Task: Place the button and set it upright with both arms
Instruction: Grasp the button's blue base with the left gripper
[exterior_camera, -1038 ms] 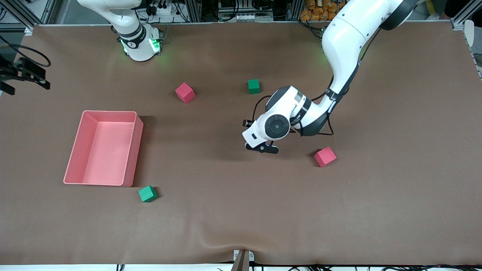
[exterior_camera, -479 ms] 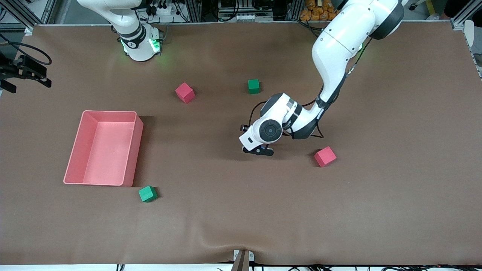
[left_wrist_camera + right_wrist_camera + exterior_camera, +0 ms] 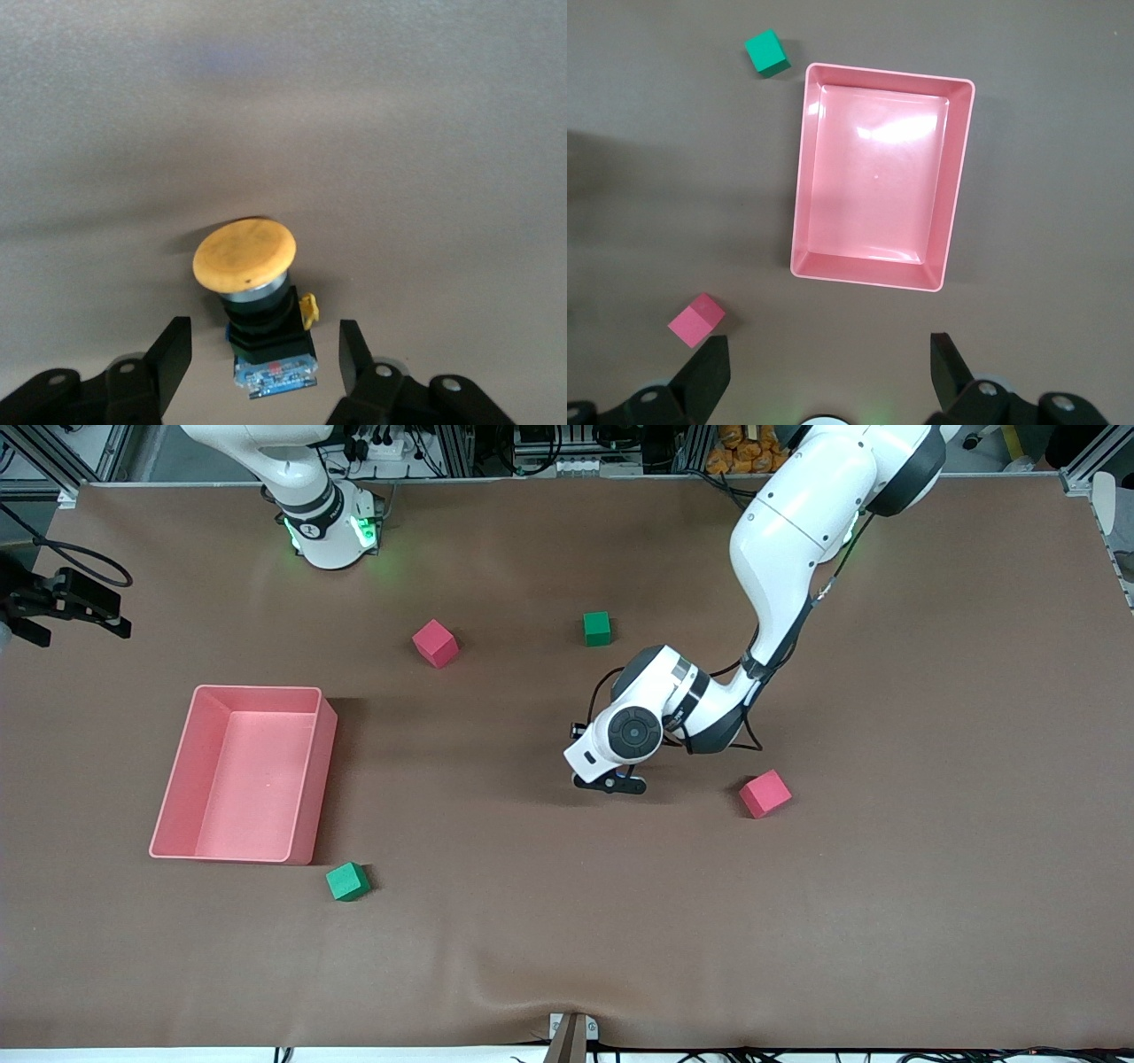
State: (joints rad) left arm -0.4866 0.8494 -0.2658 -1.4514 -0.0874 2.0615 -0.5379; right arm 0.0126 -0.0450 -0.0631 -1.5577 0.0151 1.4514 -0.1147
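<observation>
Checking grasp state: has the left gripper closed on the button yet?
No, the left gripper's fingers stand apart on either side of the button, with gaps showing.

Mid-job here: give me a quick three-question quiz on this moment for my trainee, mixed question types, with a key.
1. True or false: the left gripper is shut on the button.
2. Which cube lies nearest the front camera? A) the green cube beside the pink tray B) the pink cube toward the left arm's end
3. Fill in: the right gripper, high above the table, looks down on the pink ____.

Key: 1 false, its fingers stand open on either side of the button; 2 A; 3 tray.
</observation>
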